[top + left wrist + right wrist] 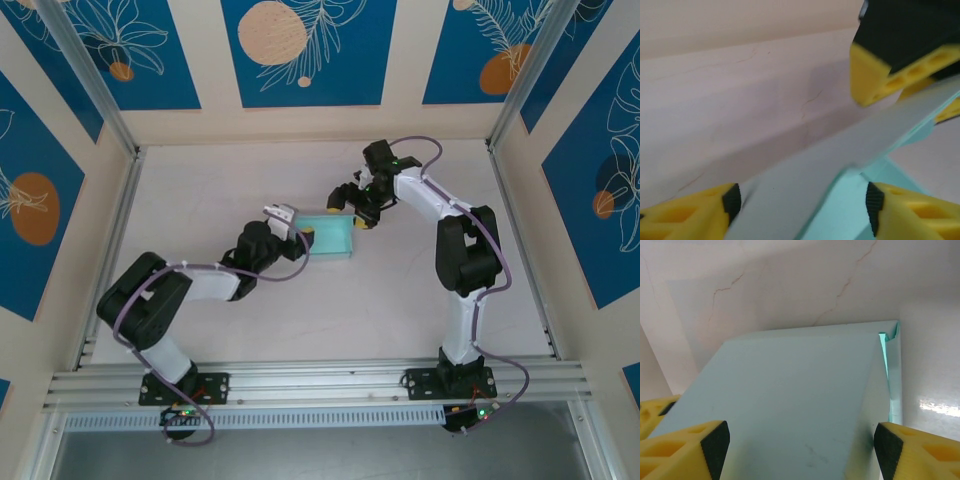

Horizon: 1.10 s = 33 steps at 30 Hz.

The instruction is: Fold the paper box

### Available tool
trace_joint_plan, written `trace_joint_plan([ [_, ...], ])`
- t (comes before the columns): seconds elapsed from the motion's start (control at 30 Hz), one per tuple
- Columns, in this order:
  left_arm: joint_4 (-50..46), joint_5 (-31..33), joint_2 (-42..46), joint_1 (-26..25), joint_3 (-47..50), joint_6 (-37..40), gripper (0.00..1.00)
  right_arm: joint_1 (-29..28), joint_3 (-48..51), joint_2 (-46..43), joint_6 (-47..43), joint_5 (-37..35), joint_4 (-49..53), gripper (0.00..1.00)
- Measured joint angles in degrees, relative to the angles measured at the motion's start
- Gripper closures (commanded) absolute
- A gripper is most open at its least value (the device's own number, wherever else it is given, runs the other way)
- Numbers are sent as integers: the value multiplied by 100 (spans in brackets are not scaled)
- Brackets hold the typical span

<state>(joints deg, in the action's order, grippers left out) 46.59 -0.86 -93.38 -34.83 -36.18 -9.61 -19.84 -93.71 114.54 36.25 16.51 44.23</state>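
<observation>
Paper box (330, 238) of thin, smooth pale-blue card, flaps raised, on veined pale table (200, 190) between the arms. Left gripper (801, 200) and right gripper (801, 440) spread wide astride its panels; yellow hollow-celled fingers (680, 445); box edges cut off, blurred in left wrist view

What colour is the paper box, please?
The paper box is pale aqua blue, clearest in the right wrist view.

- Left arm (190, 285) and right arm (455, 240): white links, black joints, purple-grey cables looped alongside.
- Black bases (185, 388) with small green lights.
- Yellow fingers (685, 447), hollow-celled, with black pads.
</observation>
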Motion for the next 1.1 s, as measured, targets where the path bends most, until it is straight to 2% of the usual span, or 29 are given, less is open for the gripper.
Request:
trace_joint_plan([
  [0.1, -221, -326, 358, 79, 26, -175, 1, -9, 0, 0, 2, 2, -17, 22],
  [0.23, -636, -610, 732, 160, 24, -411, 0, -33, 0, 0, 20, 2, -44, 23],
  [0.4, -1429, -656, 1228, 232, 35, -802, 0, -55, 0, 0, 20, 2, -79, 22],
  [0.57, -2688, -448, 2328, 264, -55, -1128, 0, -81, 0, 0, 20, 0, -81, 22],
  [0.7, -3936, -350, 2903, 542, -688, -1373, 0, -83, -2, 0, 20, 0, -79, 22],
  [0.9, -5313, -960, 2420, 1600, -2020, -2006, 0, -116, -4, 0, 17, -2, -70, 22],
  [1.0, -5711, -1274, 1891, 1818, -2308, -2361, 0, -155, -4, 0, 17, -2, -66, 22],
  [1.1, -5939, -1613, 1401, 1823, -2328, -2699, 0, -199, -9, 0, 17, -4, -48, 22],
])
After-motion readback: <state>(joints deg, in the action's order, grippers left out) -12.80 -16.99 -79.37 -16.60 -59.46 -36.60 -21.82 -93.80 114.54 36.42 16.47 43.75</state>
